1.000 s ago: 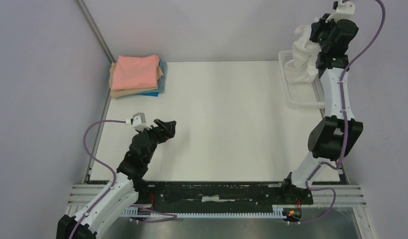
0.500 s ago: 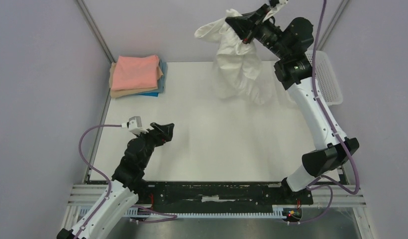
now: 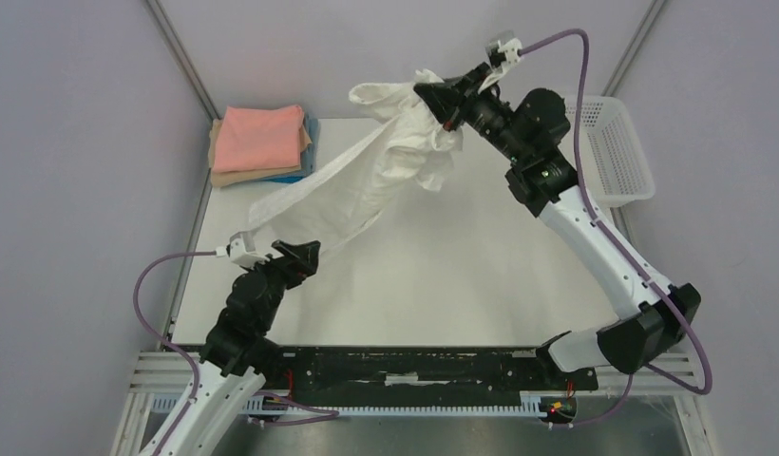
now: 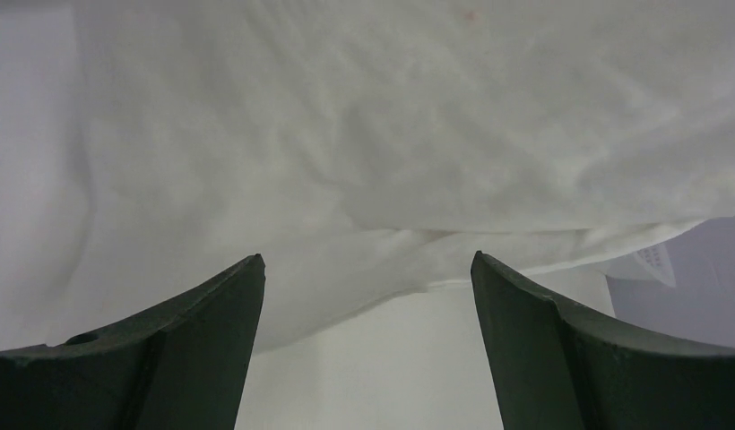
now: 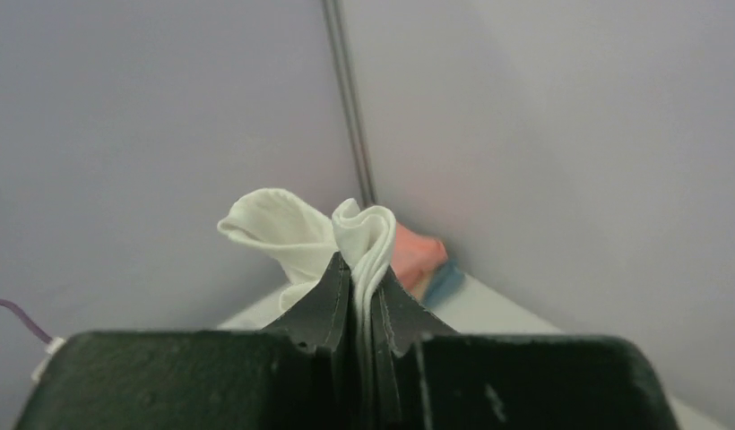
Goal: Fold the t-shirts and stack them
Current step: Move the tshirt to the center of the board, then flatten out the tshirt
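- The right end effector (image 3: 441, 101) is closed tight on a bunch of the white t-shirt (image 3: 362, 185), high over the far part of the counter (image 3: 462, 266).
- The shirt hangs slanting down toward the left end effector (image 3: 305, 255), which is wide open and empty.
- The folded t-shirts (image 3: 260, 142) lie stacked at the far left corner.

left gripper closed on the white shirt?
No: in the left wrist view the left gripper has its jaws spread wide, and the white t-shirt hangs beyond them, ungripped.
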### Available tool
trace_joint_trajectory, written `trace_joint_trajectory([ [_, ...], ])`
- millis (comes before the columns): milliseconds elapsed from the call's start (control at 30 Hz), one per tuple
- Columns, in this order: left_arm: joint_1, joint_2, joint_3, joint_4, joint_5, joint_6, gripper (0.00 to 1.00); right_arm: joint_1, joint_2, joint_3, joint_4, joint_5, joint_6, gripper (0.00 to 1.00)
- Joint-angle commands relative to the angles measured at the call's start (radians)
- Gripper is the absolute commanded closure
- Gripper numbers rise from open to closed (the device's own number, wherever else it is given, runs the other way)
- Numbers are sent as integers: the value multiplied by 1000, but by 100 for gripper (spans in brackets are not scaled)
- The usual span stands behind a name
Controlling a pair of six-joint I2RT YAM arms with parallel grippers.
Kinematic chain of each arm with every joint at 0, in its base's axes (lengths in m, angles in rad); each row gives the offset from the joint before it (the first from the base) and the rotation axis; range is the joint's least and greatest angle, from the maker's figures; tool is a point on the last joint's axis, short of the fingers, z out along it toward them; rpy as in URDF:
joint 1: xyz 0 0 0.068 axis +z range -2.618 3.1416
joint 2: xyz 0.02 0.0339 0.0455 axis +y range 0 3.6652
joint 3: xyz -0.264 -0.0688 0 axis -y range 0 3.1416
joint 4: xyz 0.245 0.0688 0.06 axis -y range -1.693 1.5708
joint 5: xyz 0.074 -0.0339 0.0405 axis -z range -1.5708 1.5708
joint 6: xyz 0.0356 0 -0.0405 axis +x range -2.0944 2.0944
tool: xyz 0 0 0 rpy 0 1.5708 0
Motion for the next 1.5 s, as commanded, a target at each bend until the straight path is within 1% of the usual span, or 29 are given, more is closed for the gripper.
trace_joint_trajectory([
  [0, 0, -26, 40, -85, -34, -69, 10, -52, -173, -325, -62, 294, -34, 89],
  [33, 0, -26, 37, -84, -30, -78, 9, -71, -204, -430, -80, 334, -9, 84],
  [67, -1, -23, 36, -80, -28, -83, 10, -101, -236, -554, -84, 348, 13, 77],
  [100, -1, -15, 34, -75, -29, -83, 9, -133, -262, -638, -81, 355, 45, 64],
  [133, -1, -5, 32, -73, -34, -86, 9, -154, -281, -733, -76, 363, 65, 45],
  [167, 0, 6, 31, -72, -39, -89, 9, -175, -300, -803, -68, 364, 70, 13],
  [200, -1, 24, 30, -69, -43, -93, 9, -187, -317, -868, -65, 393, 63, 2],
  [333, 0, 118, 26, -60, -46, -114, 9, -194, -389, -1015, -87, 516, 27, 2],
  [433, -1, 202, 28, -47, -48, -126, 9, -194, -456, -1098, -91, 556, 7, 2],
  [567, 0, 337, 41, -10, -76, -118, 9, -194, -556, -1207, -56, 531, 5, 2],
  [633, 0, 412, 66, -39, -110, -146, 10, -195, -603, -1270, -17, 494, -7, 2],
  [767, 0, 543, 130, -145, -173, -220, 10, -194, -650, -1317, 9, 487, 6, 2],
  [867, 1, 600, 134, -138, -166, -244, 11, -195, -645, -1315, 7, 484, 2, 2],
  [967, 4, 628, 120, -93, -168, -251, 18, -195, -648, -1305, -15, 483, -7, 2],
  [1033, 11, 646, 122, -97, -179, -259, 20, -194, -660, -1312, -15, 491, -10, 2],
  [1133, 22, 664, 111, -103, -242, -283, 24, -194, -680, -1322, -15, 513, -5, 2],
  [1200, 36, 669, 84, -57, -268, -286, 26, -194, -689, -1325, -16, 516, -5, 2],
  [1300, 59, 685, 53, 25, -253, -286, 32, -194, -696, -1326, -21, 515, -6, 2],
  [1400, 72, 717, 47, 67, -238, -281, 41, -194, -696, -1327, -22, 523, -5, 2],
  [1467, 79, 741, 51, 70, -240, -283, 43, -194, -695, -1326, -24, 526, -5, 2],
])
